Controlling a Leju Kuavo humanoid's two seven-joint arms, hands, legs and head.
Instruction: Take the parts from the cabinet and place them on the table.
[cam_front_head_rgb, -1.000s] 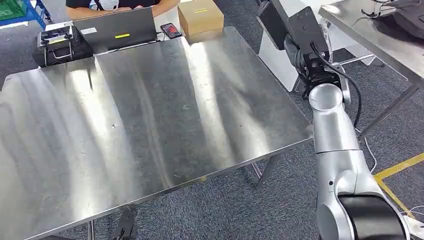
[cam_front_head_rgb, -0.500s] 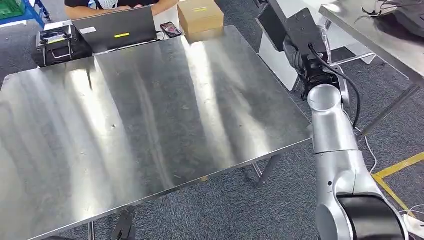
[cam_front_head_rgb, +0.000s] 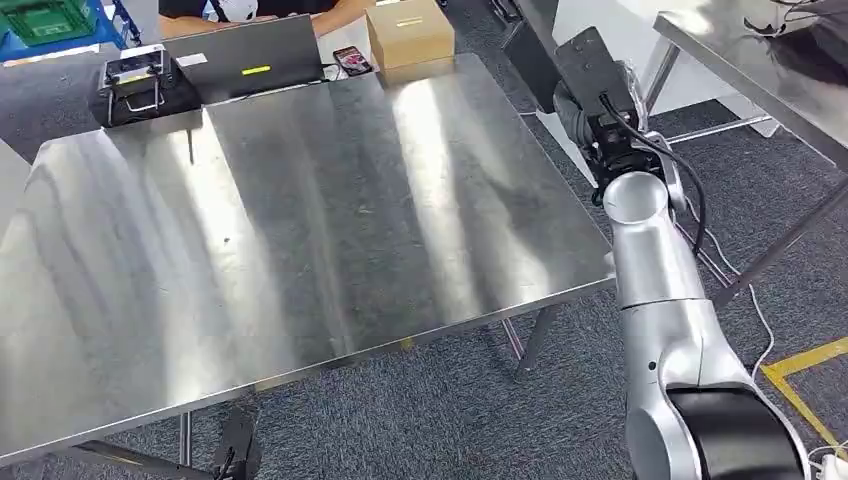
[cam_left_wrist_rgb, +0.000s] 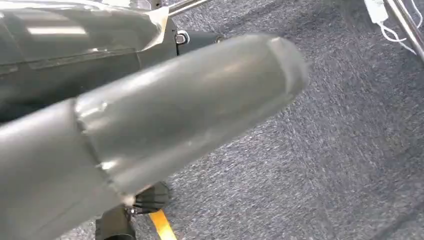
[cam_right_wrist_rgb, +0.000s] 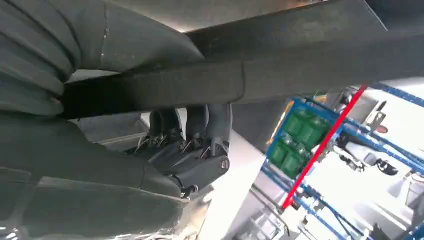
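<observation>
Gripping a flat black part (cam_right_wrist_rgb: 240, 75) in my right hand (cam_front_head_rgb: 590, 105) just beyond the steel bench's (cam_front_head_rgb: 300, 220) right edge, I cannot tell how my left hand (cam_left_wrist_rgb: 165, 115) lies.

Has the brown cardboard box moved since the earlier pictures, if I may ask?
No: the camera shifted; the brown cardboard box still sits beside the dark phone.

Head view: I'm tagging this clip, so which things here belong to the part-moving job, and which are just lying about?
Job in hand:
right hand
dark flat part, held by that hand
steel table, where it should go

Lying about:
laptop
cardboard box
phone
black case
green crate
</observation>
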